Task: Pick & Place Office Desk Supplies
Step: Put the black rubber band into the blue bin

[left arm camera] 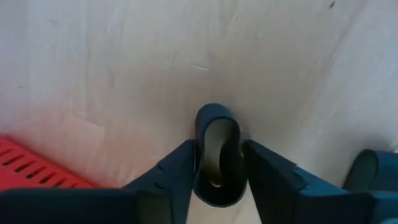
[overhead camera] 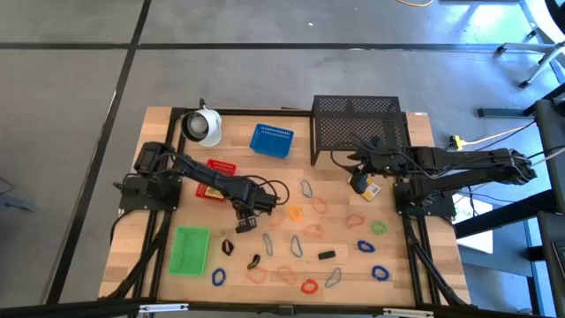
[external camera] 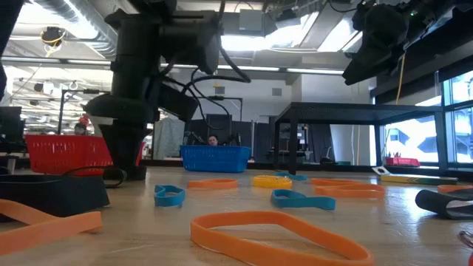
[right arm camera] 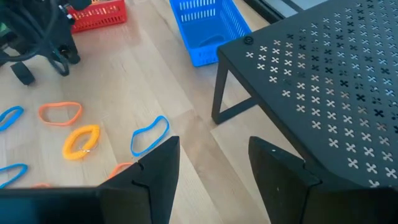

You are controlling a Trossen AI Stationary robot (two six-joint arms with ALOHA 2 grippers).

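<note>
Band loops (overhead camera: 308, 189) lie scattered over the tabletop (overhead camera: 159, 265), mostly ahead of and beyond the left gripper (overhead camera: 244, 223), and here that gripper is down on the wood with a dark looped clip (left arm camera: 217, 155) standing between its two fingers, which sit close on either side of it. From the wrist view I can't tell whether the pads actually press it. The red tray (overhead camera: 218, 167) sits just behind this gripper, half covered by the arm; the green tray (overhead camera: 188, 250) is off to its side, the blue tray (overhead camera: 271, 140) farther away beside the white cup (overhead camera: 203, 126).

Up on the other side, the right gripper (overhead camera: 364, 177) hangs above the tabletop next to the black mesh rack (overhead camera: 357, 129), fingers moderately apart. A small yellow box (overhead camera: 369, 186) shows at its tip, but it isn't held.

Count: three trays, one yellow box; the loops lie apart, too many to count surely.
</note>
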